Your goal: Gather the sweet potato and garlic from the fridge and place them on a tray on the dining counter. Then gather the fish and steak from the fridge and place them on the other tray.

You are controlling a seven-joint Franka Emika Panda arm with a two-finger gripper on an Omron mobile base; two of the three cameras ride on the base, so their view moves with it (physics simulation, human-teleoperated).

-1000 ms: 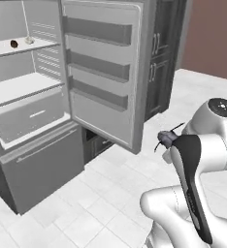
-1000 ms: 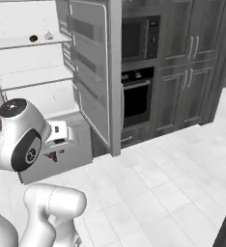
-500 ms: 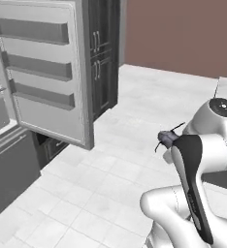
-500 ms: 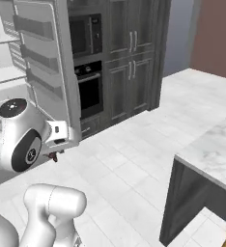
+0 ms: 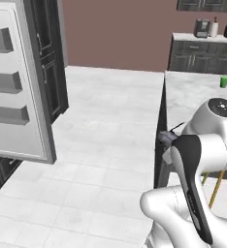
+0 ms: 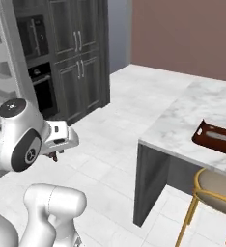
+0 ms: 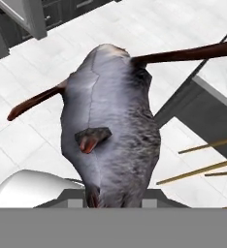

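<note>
A silvery-grey fish [image 7: 110, 131] with dark red fins hangs close in the hand view, and my gripper [image 5: 165, 139] is shut on it; the fish hides the fingertips. In the left base view the fish [image 5: 167, 137] shows as a small grey shape at the hand, beside the near corner of the marbled dining counter [image 5: 188, 99]. The other tray [image 6: 217, 137], dark reddish-brown, lies on the dining counter [image 6: 180, 123] at the right, with a pale strip inside it. The fridge's open door [image 5: 18, 92] stands at the left.
A yellow-legged stool [image 6: 215, 193] stands at the counter's near side. A green cup [image 5: 224, 81] sits on the far end of the slab. Dark cabinets with a wall oven [image 6: 40, 77] line the left. Open white floor [image 5: 101, 121] lies between fridge door and counter.
The whole picture has swung from the open fridge toward the dining counter, so the base has turned. The arm keeps its pose and the fish stays in the gripper.
</note>
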